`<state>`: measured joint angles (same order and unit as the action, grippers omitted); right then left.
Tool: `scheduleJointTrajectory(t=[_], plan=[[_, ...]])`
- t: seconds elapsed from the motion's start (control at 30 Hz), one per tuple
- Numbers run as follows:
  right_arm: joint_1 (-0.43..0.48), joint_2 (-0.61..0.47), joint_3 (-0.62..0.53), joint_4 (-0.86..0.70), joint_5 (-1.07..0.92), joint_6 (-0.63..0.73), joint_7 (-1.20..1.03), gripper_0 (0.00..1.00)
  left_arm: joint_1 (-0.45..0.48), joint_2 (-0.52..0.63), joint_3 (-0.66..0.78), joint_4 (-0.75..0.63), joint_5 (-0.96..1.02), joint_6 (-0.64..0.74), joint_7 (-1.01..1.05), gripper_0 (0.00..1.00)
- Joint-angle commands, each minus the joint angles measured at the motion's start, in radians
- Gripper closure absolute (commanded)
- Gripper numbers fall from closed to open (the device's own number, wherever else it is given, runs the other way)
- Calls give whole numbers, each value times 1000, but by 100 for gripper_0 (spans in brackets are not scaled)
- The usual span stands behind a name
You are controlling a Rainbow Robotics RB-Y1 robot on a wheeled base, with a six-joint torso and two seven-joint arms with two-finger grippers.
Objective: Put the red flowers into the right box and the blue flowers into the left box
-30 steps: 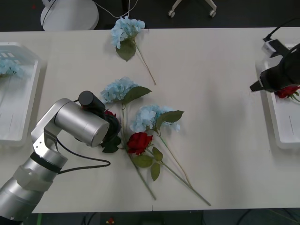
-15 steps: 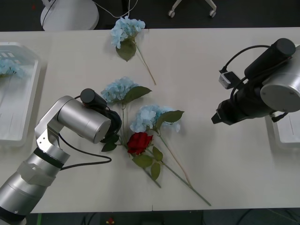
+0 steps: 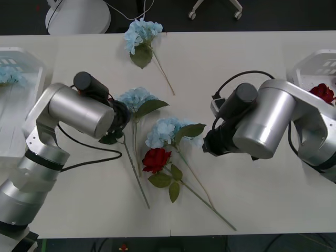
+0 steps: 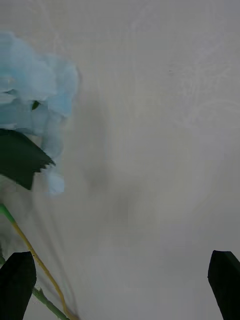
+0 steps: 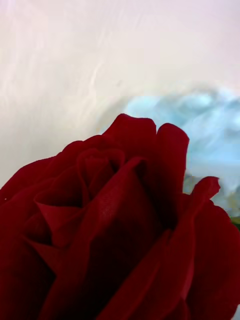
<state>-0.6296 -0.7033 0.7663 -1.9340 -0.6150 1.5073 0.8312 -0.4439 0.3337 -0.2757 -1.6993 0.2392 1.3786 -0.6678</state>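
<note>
Fingers: right (image 4: 120,285) spread, left (image 3: 119,122) grasping a red rose (image 5: 115,230) — right box (image 3: 310,71) holds a rose (image 3: 321,92), left box (image 3: 21,63) blue flowers (image 3: 8,74)

Worktop (image 3: 247,73): bare stretch between right hand (image 4: 120,287) and right box (image 3: 307,68). Centre cluttered: blue flowers (image 3: 168,131), red rose (image 3: 156,159), crossed stems.

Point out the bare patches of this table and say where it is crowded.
Bare table runs between the top blue flower and the right box. Another free strip lies along the near edge, between the left arm and the red rose. The centre is crowded: two blue flowers, the rose, crossing stems, with the left gripper moving away with its rose and the right gripper closing in.
</note>
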Motion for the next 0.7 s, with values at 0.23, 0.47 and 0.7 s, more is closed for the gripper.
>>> scheduleJointTrajectory(t=[0.23, 0.47, 0.7], plan=[[-25, 131, 114, 102, 130, -68, -3, 0, -45, 67, 248, -149, 241, -62, -483, 100], [-25, 180, 151, 144, 182, -82, -6, 0, -45, 59, 311, -145, 540, -207, -490, 100], [-24, 220, 174, 164, 195, -94, -4, 0, -64, 53, 329, -77, 937, -388, -585, 100]])
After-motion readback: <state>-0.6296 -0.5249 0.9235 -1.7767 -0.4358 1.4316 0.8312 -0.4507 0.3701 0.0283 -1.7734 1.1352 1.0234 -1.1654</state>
